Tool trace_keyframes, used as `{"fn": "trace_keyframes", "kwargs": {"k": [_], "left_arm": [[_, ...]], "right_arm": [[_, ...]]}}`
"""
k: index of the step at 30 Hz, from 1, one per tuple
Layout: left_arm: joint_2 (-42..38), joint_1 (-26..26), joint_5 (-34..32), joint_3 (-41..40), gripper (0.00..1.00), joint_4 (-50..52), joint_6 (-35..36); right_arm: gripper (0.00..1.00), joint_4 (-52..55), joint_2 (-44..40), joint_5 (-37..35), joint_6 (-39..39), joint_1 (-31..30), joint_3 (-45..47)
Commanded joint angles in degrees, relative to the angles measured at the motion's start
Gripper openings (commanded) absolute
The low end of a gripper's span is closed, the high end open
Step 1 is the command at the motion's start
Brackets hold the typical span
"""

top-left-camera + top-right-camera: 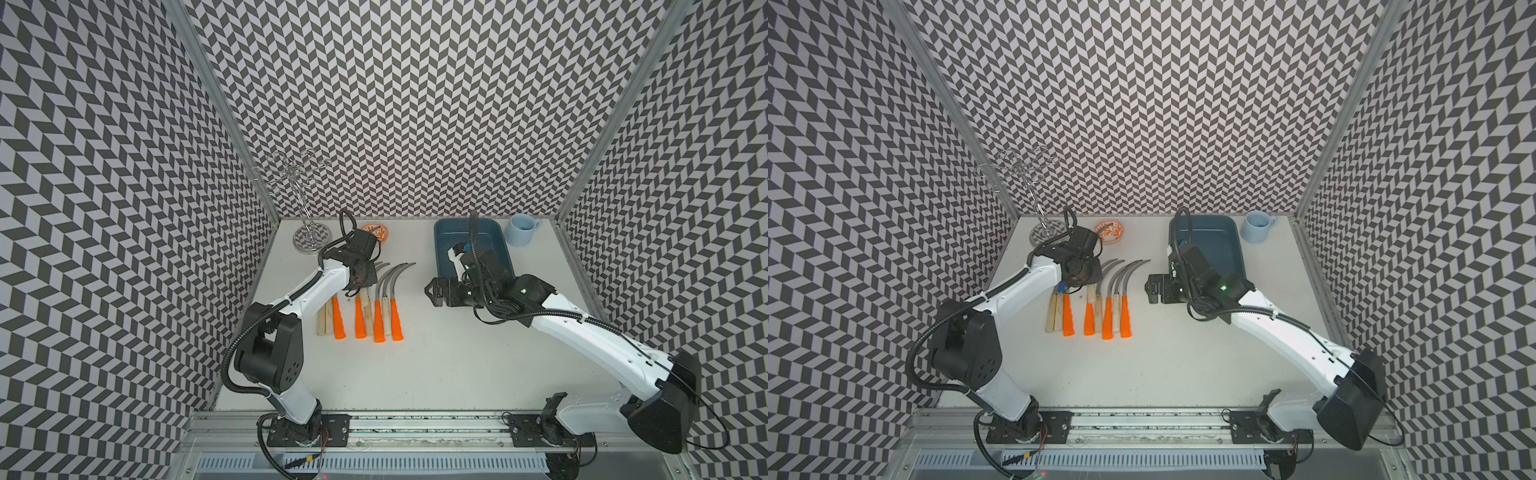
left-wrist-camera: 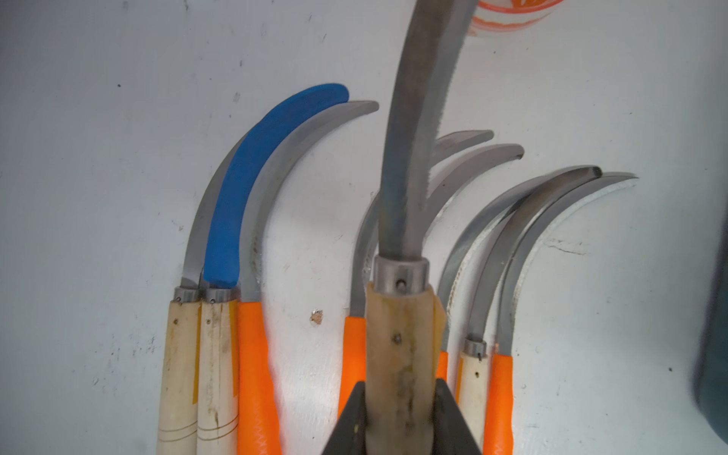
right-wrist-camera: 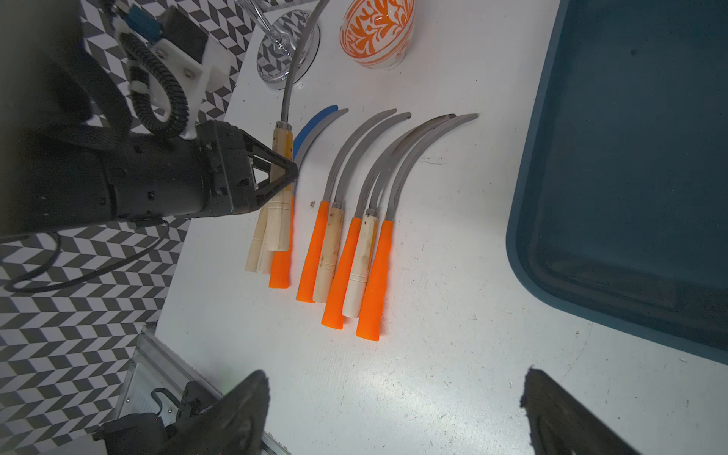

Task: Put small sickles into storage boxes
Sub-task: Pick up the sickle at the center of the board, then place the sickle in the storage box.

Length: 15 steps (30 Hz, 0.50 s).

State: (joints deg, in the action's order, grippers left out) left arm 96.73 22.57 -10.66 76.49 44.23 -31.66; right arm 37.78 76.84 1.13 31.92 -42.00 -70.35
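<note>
Wooden-handled sickle (image 2: pixel 398 342) is pinched by its handle between the left fingers (image 2: pixel 348 425), held just above the other sickles (image 2: pixel 252 354) lying in a row on the counter (image 2: pixel 98 157) beneath them; right fingers (image 3: pixel 240 413) spread wide, near the blue tray (image 3: pixel 524 220)

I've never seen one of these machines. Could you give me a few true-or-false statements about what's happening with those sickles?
1. The left pincer is shut on a pale wood-handled sickle with a grey blade. True.
2. The dark teal plastic tray already holds sickles. False: none shows in it.
3. The right pincer grips an orange-handled sickle. False: it is open and holds nothing.
4. A blue-bladed, wood-handled sickle lies on the white table. True.
</note>
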Motion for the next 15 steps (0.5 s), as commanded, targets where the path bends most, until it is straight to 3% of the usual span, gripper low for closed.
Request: {"fn": "trace_keyframes", "kwargs": {"k": [1, 15], "left_arm": [[3.0, 1.4, 0.3, 4.1, 0.06, 2.1, -1.3], [16.6, 7.6, 4.5, 25.7, 0.06, 7.4, -4.0]], "right_arm": [[0.99, -0.2, -1.5, 0.9, -1.0, 1.5, -1.6], [0.99, 2.5, -4.5, 2.2, -2.8, 8.2, 0.0]]}}
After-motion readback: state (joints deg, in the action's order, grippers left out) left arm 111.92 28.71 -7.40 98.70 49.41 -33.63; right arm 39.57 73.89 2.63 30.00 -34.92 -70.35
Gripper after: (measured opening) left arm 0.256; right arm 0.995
